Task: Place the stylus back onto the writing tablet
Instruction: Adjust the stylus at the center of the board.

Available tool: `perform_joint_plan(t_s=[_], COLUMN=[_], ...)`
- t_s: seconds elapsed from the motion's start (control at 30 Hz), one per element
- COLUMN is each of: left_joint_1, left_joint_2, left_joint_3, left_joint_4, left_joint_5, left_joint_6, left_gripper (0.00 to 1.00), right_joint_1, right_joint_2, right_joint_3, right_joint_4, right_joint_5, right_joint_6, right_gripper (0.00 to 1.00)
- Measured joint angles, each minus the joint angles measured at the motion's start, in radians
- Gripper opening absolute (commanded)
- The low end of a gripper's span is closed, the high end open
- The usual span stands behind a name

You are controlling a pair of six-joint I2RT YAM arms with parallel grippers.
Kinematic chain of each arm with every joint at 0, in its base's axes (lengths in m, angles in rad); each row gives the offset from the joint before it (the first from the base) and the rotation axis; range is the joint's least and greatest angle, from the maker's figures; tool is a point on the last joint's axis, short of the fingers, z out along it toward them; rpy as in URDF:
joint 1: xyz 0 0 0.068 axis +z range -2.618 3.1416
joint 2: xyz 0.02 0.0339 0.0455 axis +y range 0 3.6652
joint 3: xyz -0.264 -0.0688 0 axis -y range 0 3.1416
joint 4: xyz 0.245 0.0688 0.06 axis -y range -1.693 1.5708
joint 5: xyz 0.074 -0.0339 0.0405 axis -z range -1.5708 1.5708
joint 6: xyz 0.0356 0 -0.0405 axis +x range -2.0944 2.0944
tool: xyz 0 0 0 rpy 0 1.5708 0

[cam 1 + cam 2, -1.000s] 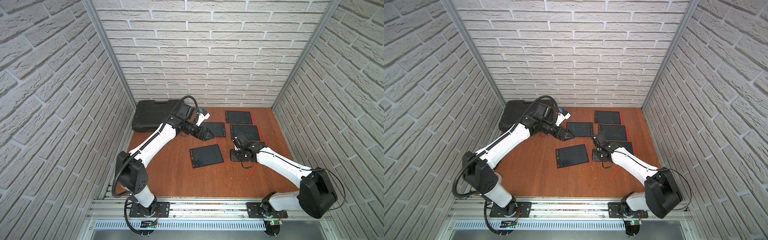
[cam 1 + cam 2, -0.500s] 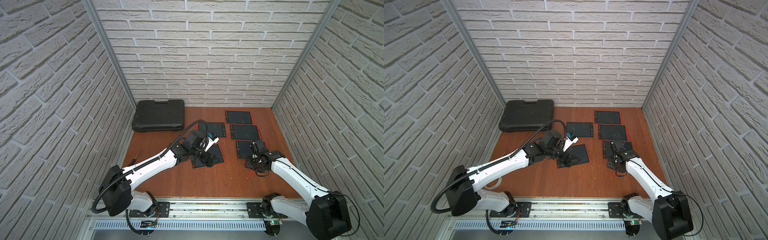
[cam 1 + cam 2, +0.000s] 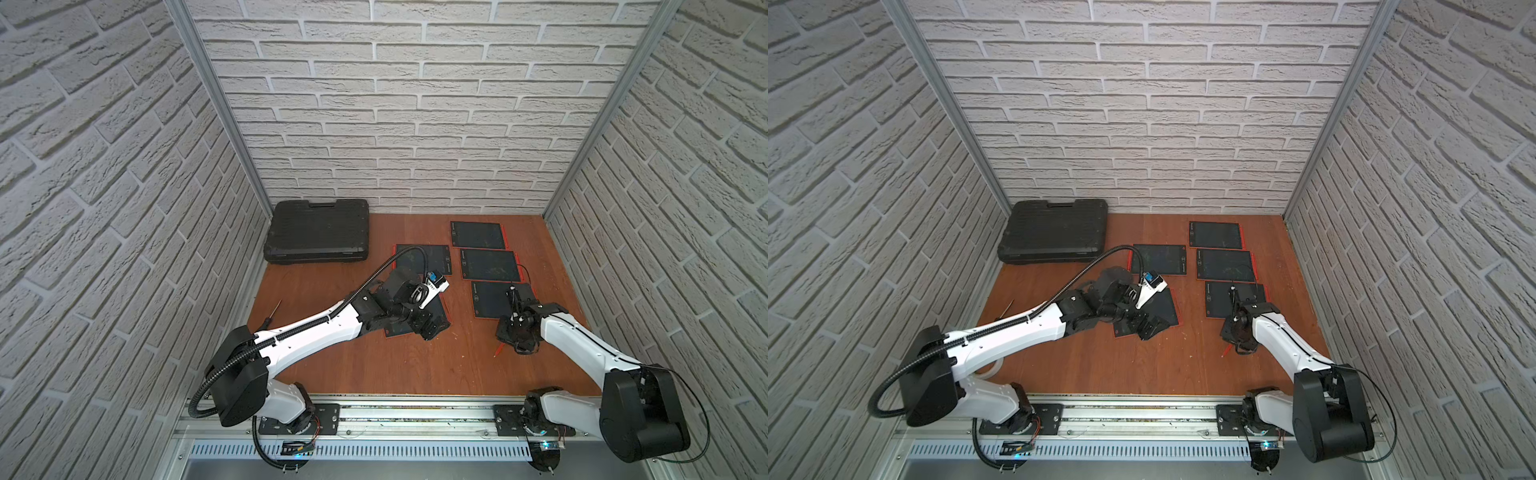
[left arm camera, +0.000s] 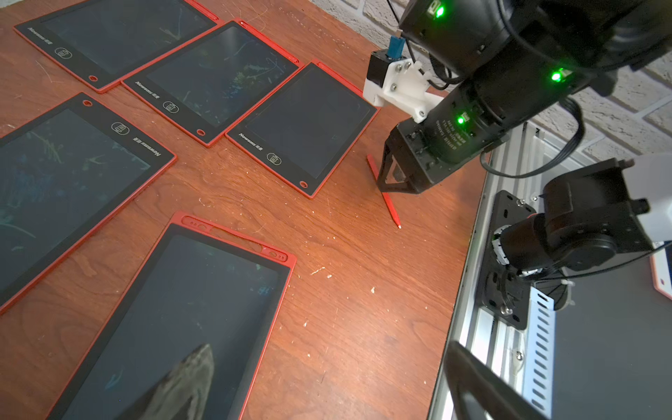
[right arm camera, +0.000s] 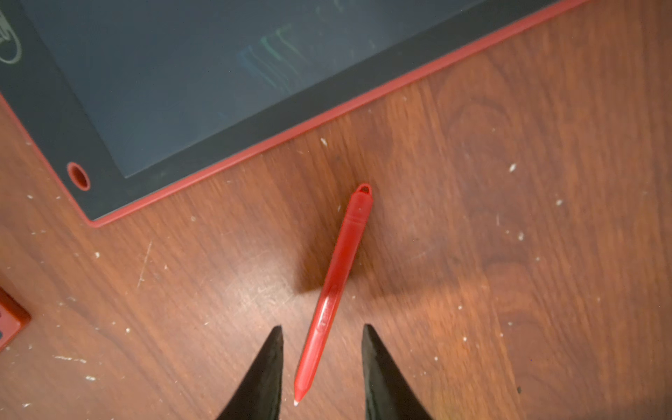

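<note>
Our right claw (image 5: 323, 327) stands narrowly open astride the stylus (image 5: 338, 283), which lies on the table (image 5: 509, 254) near the tablet (image 5: 182, 91), and we fear that closing so near its tip could flick it away.

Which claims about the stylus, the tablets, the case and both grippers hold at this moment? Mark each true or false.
1. The red stylus lies on a tablet's screen. False: it lies on the bare table, beside the nearest tablet.
2. The right gripper has a finger on either side of the stylus without gripping it. True.
3. Five writing tablets lie on the table. True.
4. The black case stands open. False: its lid is shut.
5. The left gripper holds a stylus. False: it is open and empty above the skewed tablet.
</note>
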Motion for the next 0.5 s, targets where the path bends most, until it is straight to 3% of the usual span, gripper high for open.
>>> perform_joint_plan(t_s=[0.5], left_joint_1=[0.0], left_joint_2=[0.0], left_joint_3=[0.015], left_joint_4=[-0.008], left_joint_5=[-0.013], left_joint_6=[0.036], left_gripper=[0.98], right_joint_1=[-0.003], right_joint_2=[0.055], right_joint_3=[-0.029], right_joint_4=[0.095], right_joint_5=[-0.042], right_joint_6=[-0.008], right_gripper=[0.22])
